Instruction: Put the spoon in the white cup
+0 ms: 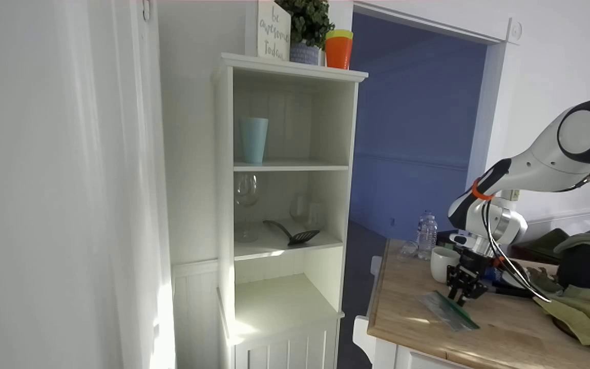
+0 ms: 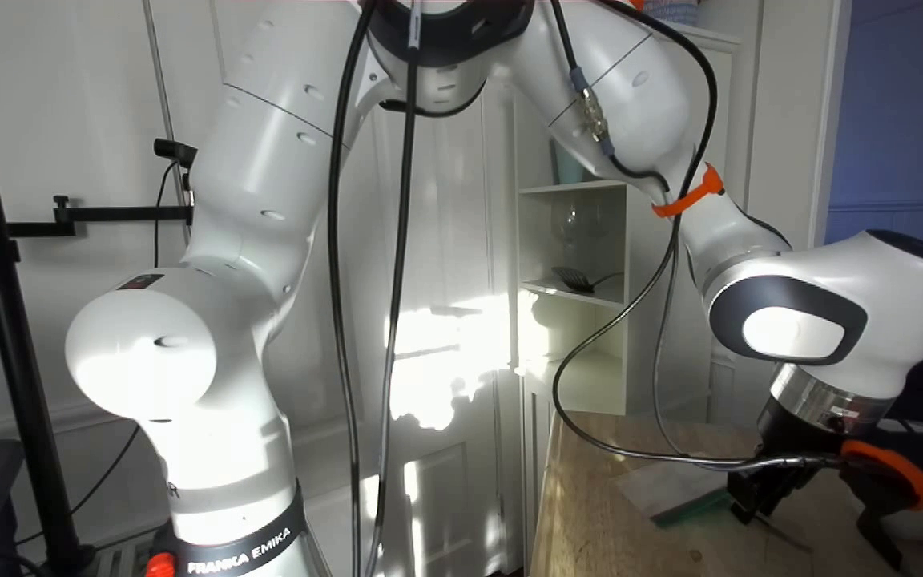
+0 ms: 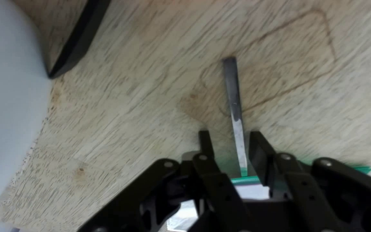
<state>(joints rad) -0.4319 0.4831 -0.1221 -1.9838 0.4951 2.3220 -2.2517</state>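
Wooden tabletop [image 1: 402,287]: spoon [image 3: 233,83] flat beside a zip bag [image 1: 442,311], parted gripper [image 3: 232,141] astride it

Sunlight streaks the wood, and I take my bearings from the clear bag with its green zip [image 1: 464,315]. The spoon's handle shows as far as that zip and points directly away from the bag, its long axis close to square with the green line. Whether it runs on under the plastic I can't tell; the bowl end is hidden from me. What shows is a slim, straight strip of metal, dull dark grey at the tip farthest from the bag, bright silver closer in, tinged green right by the zip.

The gripper hangs low at the zipped edge of the bag, its two black fingertips [image 3: 206,141] standing apart, one either side of the handle. The handle is nearer one fingertip and leaves a gap to the other.

In an exterior view the white cup [image 1: 441,265] stands upright behind the bag, partly overlapped by the gripper. A clear bottle [image 1: 427,238] stands farther behind the bag. Well apart from the bag is a white shelf unit [image 1: 295,66] with a pale blue tumbler [image 1: 254,141].
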